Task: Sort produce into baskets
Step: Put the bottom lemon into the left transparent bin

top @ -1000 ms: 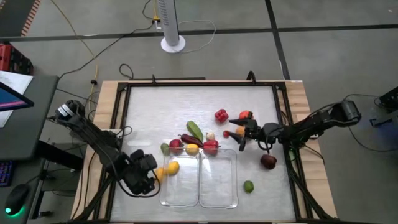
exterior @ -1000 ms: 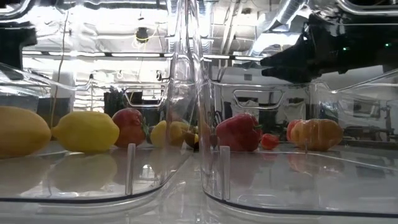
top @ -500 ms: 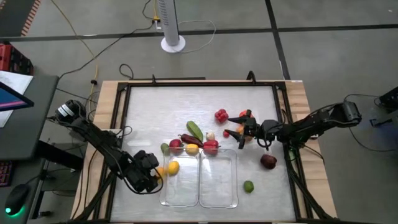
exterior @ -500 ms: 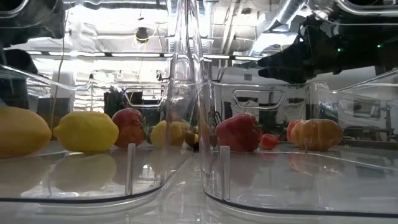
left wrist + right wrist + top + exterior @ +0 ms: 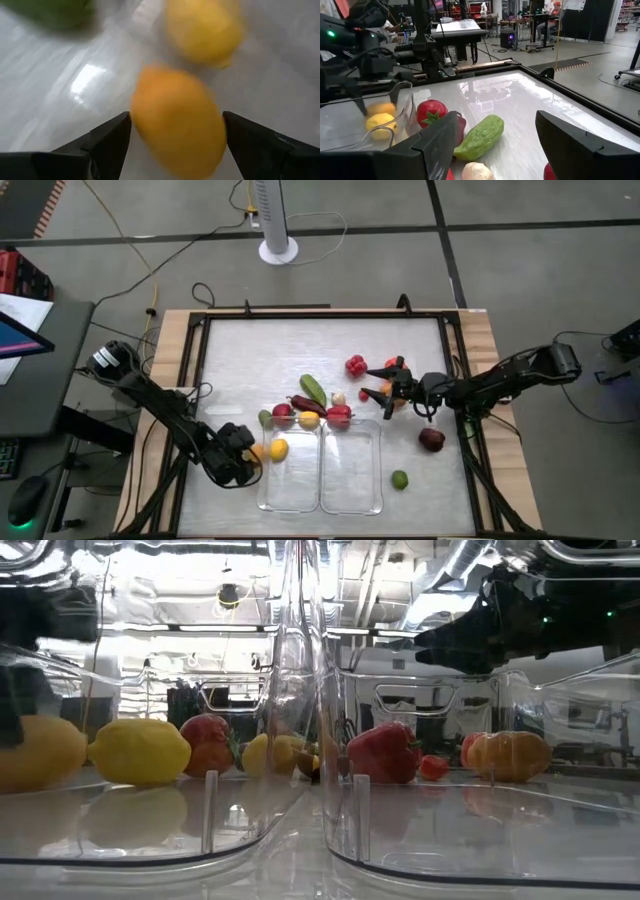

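Now the left end effector (image 5: 240, 462) sits wide open around the orange fruit (image 5: 177, 122) on the counter (image 5: 250, 350), just beside the left basket (image 5: 290, 492). It looks smooth, hard and light; pinch its fat middle. The right end effector (image 5: 377, 382) hangs open near the red fruit (image 5: 355, 365), holding nothing.

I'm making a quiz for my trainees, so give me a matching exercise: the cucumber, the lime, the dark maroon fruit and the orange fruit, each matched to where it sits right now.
Things:
1. cucumber
2. lime
3. dark maroon fruit
4. orange fruit

Places:
A. between the fingers of the left gripper
B. in the cluster beyond the two baskets, mid-table
C. on the table just right of the right basket
D. alone near the table's right side, farther back than the lime

Pairs: 1-B, 2-C, 3-D, 4-A
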